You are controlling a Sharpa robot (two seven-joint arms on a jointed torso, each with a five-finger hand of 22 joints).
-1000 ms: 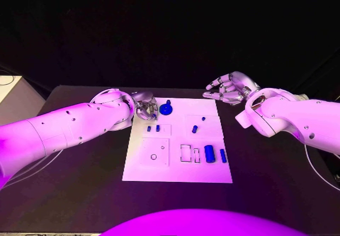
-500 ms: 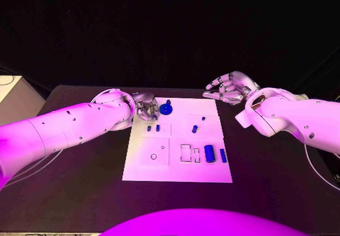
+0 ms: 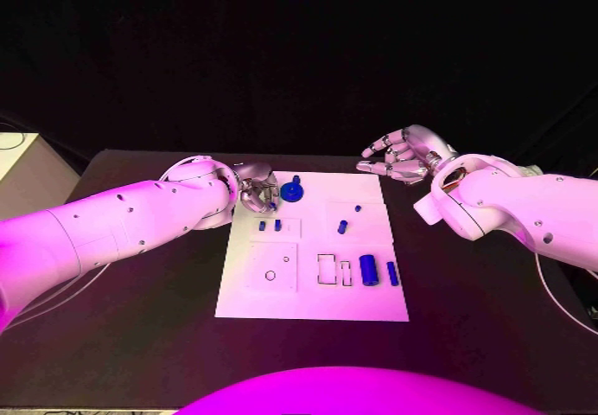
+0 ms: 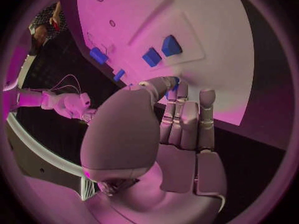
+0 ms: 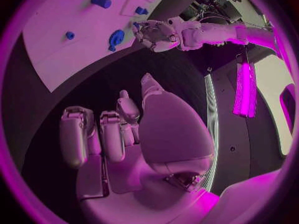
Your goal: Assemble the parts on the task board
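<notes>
**Left hand at the round blue part near the board's far edge**

While the white task board (image 3: 312, 298) lies flat in the middle of the black counter (image 3: 137, 328), small blue parts sit scattered across it. A round blue part with a short stem (image 3: 292, 190) rests near the board's far edge. Just beside it, at the board's far left corner, is the left hand (image 3: 257, 192). Its fingers (image 4: 176, 115) are curled together, with a sliver of blue between the fingertips in the wrist view; whether that is a part being pinched or only one lying behind cannot be told. The right hand (image 3: 401, 156) hovers off the board's far right corner, fingers apart and loosely bent, holding nothing. Two small blue pegs (image 3: 270, 226) stand left of the board's centre. A thick blue cylinder (image 3: 368, 269) lies near its right edge. These parts look like light, rigid plastic, smooth and likely slippery, so a fingertip pinch across the stem or the sides seems the safest hold.
</notes>
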